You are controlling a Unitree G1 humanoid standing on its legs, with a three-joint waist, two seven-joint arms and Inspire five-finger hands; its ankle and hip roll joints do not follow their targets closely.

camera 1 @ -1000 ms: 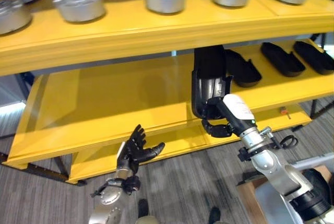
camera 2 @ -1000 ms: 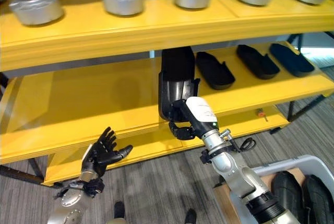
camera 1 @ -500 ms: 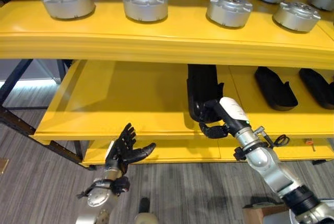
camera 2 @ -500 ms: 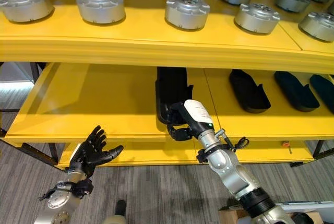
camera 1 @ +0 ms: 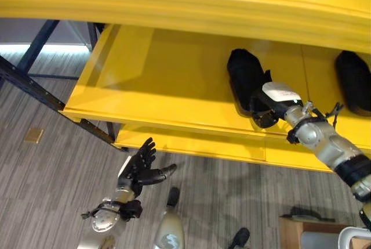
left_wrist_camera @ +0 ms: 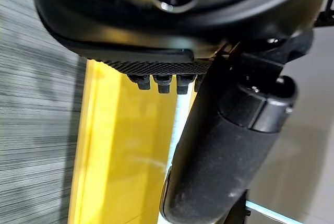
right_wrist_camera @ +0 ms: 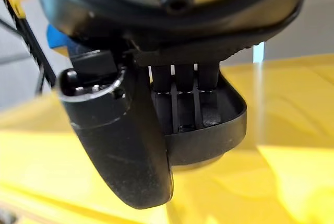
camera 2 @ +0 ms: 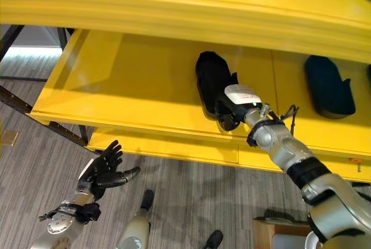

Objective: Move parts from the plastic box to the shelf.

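Grey striped carpet floor (camera 1: 52, 173), dark steel frame leg (camera 1: 35, 86) — slanting, small tan square (camera 1: 33, 136) on floor

My right arm is extended forward and up, wrist level. My right hand (camera 2: 235, 108) has its fingers (right_wrist_camera: 183, 98) and thumb closed around what it holds. My left forearm is held out in front of me, at my left. My left hand (camera 1: 141, 168) is raised, palm facing inward, fingers spread and straight, holding nothing.
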